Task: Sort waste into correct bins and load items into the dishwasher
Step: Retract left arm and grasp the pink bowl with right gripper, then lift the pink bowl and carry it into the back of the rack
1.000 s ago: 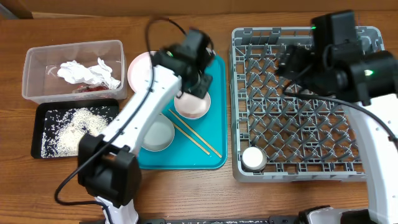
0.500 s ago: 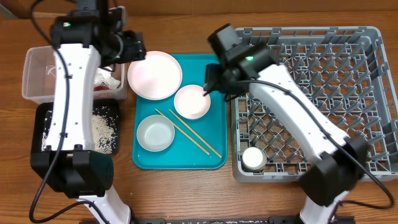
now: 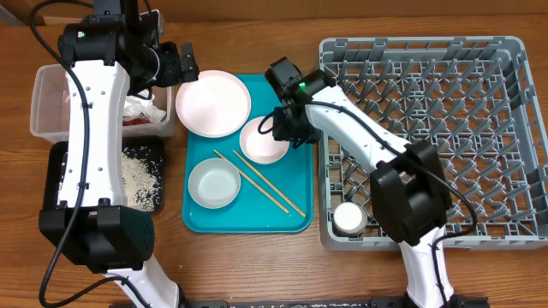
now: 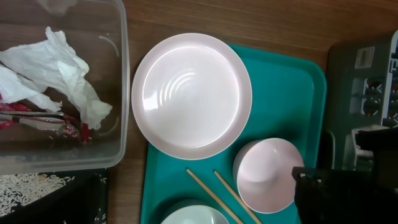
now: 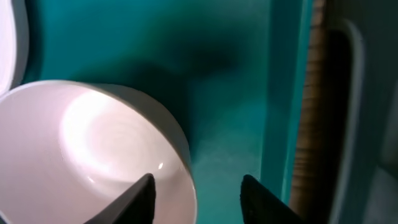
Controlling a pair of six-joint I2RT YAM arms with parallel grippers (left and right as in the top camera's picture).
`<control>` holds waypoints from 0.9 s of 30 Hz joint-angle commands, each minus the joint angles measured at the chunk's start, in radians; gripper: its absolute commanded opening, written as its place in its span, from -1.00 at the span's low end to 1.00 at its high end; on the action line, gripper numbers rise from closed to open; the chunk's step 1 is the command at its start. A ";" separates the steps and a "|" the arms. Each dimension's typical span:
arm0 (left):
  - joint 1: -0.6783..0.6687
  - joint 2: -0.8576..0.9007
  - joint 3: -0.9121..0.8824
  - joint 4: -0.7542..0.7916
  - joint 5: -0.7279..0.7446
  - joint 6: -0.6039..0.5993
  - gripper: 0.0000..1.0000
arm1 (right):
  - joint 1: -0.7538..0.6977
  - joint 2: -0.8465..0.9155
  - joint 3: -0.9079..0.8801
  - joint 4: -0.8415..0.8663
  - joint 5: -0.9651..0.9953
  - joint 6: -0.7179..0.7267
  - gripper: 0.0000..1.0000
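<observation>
**Small pale pink round bowl** [image 3: 264, 141]: upright on the flat teal plastic tray [image 3: 300, 171], just beside the tray's right edge. Next piece for loading, by my reckoning.

**Right gripper** [image 3: 281, 128]: directly over the bowl's right-hand rim. In the wrist view its jaws stand apart, one finger over the bowl's hollow and the other over bare teal outside the wall, so the rim lies between them, a little ahead of the tips. A short drop and a close should pinch the wall. This arm is much the nearer.

**Left gripper** [image 3: 182, 65]: high, between the clear plastic rectangular tub [image 3: 47, 94] and the pale pink-white round plate [image 3: 213, 103]. Its jaws are wide apart.

**Large square grey plastic dish rack** [image 3: 479, 241]: right of the tray, well within this arm's reach. One small white cup [image 3: 349, 218] is already in its near-left corner.

**Nearby on the tray:**
- The plate, close to the bowl's upper left.
- Two thin wooden chopsticks [image 3: 261, 181], lying diagonally just below the bowl.
- A small pale grey-green bowl [image 3: 214, 182], further left.

None blocks the right-hand rim. The tray's raised edge and the rack wall must be cleared on the way over.

**Waste:**
- Crumpled white paper napkin [image 4: 68, 68] and red-and-white snack wrapper [image 4: 43, 118], in the tub.
- Loose white grains [image 3: 137, 175], in the shallow black rectangular tray [image 3: 53, 184].
</observation>
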 commanded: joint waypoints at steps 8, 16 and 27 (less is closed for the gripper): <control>-0.003 -0.008 0.021 -0.002 0.008 0.002 1.00 | 0.002 0.039 0.005 0.003 -0.039 0.004 -0.92; -0.003 -0.008 0.021 -0.002 0.008 0.002 1.00 | -0.008 -0.155 0.005 -0.033 0.014 0.005 -0.92; -0.003 -0.008 0.021 -0.002 0.008 0.002 1.00 | -0.085 -0.453 0.005 -0.245 0.653 0.232 -0.92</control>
